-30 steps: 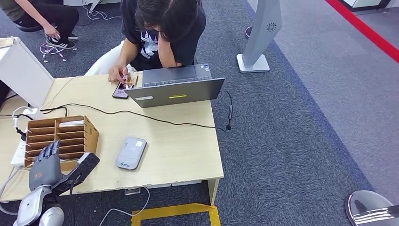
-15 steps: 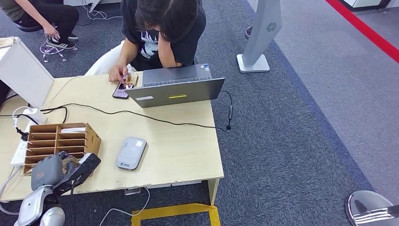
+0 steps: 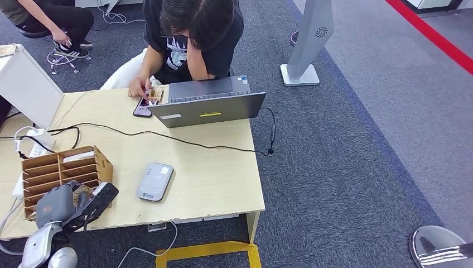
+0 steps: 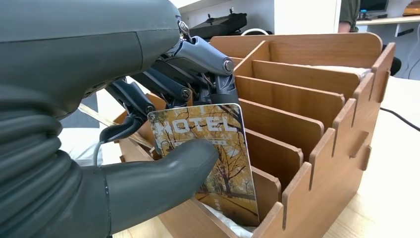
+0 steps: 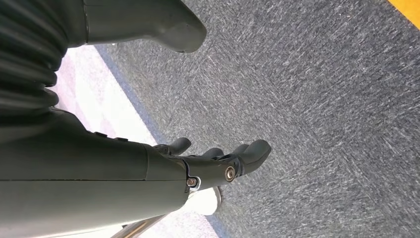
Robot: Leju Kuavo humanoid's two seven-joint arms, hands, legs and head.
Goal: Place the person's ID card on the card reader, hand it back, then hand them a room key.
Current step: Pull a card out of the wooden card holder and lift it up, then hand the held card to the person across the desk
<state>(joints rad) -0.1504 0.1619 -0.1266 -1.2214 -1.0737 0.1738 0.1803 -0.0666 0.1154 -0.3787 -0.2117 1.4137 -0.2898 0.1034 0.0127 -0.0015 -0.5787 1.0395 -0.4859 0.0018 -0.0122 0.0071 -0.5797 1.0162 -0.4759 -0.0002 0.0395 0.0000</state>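
Your robot's left hand (image 4: 124,148) pinched the room key (image 4: 208,158), a card printed HOTEL, between thumb and fingers (image 4: 198,64) in the wooden organizer (image 3: 56,167) at eight o'clock on the table (image 3: 212,178); the right hand (image 5: 208,163) hung with fingers spread, holding nothing.

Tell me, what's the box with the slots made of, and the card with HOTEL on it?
The slotted box looks like thin plywood or fibreboard: brown matt faces, darker cut edges, notched joints. The HOTEL card, pinched by the left hand, looks like glossy printed plastic or coated card; the pictures can't settle which.
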